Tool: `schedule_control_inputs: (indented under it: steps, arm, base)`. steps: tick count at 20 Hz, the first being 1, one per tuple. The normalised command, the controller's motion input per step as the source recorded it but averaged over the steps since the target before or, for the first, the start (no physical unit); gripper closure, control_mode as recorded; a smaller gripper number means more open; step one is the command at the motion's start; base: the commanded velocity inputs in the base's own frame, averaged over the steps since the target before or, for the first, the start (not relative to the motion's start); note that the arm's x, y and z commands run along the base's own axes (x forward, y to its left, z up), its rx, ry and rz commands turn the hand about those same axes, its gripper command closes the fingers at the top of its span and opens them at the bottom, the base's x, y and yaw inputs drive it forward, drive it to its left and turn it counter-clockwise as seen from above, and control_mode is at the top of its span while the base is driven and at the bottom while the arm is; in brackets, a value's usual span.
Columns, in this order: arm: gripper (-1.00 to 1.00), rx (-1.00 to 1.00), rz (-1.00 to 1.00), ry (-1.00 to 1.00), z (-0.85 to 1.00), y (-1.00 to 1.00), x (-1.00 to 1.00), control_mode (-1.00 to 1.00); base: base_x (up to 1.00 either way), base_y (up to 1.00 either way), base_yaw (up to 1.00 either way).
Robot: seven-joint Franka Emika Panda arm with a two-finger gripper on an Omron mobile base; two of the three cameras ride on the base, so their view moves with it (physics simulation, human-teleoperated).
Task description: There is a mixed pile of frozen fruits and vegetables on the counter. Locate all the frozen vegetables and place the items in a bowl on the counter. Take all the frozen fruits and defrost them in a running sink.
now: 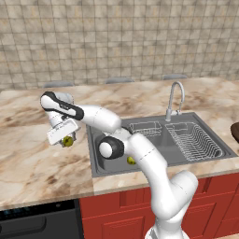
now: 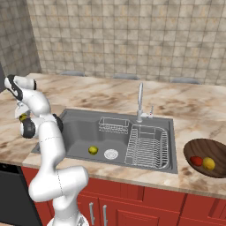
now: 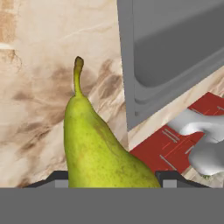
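Hand view reveals fingers (image 3: pixel 114 177) gripping a stemmed pear (image 3: pixel 98 148).

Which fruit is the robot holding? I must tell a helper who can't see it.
Left of the sink, above the marbled counter, the gripper is shut on a yellow-green pear with a dark stem. The other yellow-green fruit lies in the basin.

counter (image 1: pixel 28 168): marbled stone | sink (image 2: pixel 79 132): matt grey steel | faucet (image 1: pixel 175 95): chrome
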Motion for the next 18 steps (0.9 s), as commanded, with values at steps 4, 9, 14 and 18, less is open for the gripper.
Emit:
schedule_control_inputs:
  steps: [4,9,14,18]
  arm:
    - [1.00,-0.23,-0.02,0.31,0.03,-0.75,-0.24,-1.00]
    - [1.00,-0.25,-0.02,0.33,0.00,-0.75,-0.19,-1.00]
    - [1.00,-0.22,-0.05,0.20,0.39,-0.59,-0.13,-1.00]
    - [1.00,-0.13,-0.15,-0.04,0.93,-0.13,0.03,-1.00]
  base:
    - [0.00,0.00,0.00]
    - [0.00,0.00,0.00]
    - [0.00,0.00,0.00]
    - [0.00,0.00,0.00]
